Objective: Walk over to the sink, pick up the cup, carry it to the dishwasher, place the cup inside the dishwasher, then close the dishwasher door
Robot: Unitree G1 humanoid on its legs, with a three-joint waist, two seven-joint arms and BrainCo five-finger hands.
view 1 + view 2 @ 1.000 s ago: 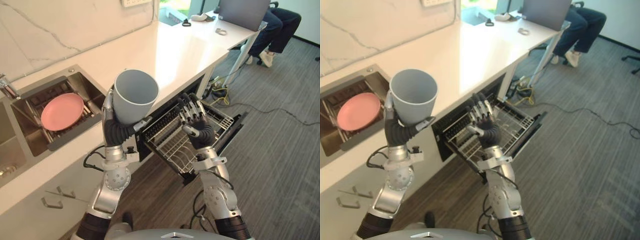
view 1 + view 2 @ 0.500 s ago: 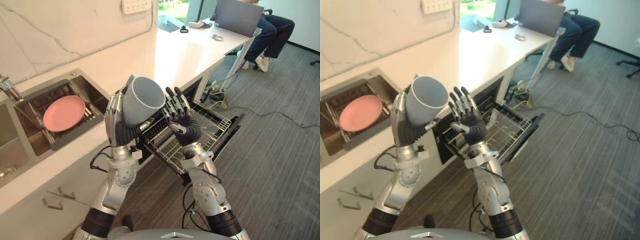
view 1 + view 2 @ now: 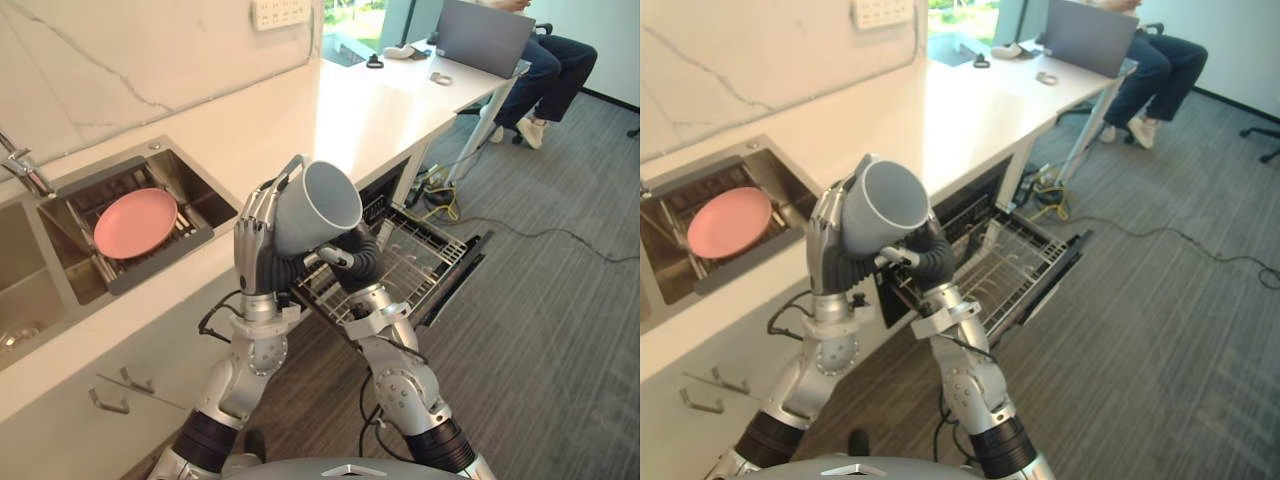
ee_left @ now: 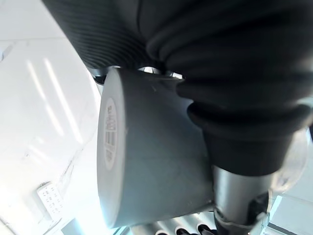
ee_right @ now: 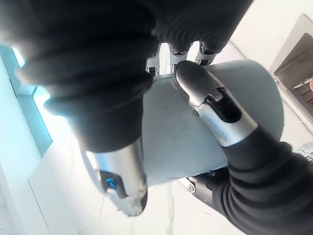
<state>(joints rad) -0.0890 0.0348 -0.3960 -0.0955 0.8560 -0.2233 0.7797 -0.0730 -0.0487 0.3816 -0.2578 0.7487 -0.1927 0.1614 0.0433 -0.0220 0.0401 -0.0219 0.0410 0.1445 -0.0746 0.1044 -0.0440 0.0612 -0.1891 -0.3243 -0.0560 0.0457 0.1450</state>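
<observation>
Step in hand: carrying to the dishwasher. I note the cup (image 3: 318, 207) at frame centre, tilted, with my left hand (image 3: 254, 240) curled round it and my right hand (image 3: 356, 262) open against its underside. The dishwasher rack (image 3: 420, 262) stands open at lower right. I judge the next move is closing my right hand on the cup to take it from the left.

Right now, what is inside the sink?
A pink plate lies on a dark rack set in the sink. The plate covers whatever is under it.
</observation>
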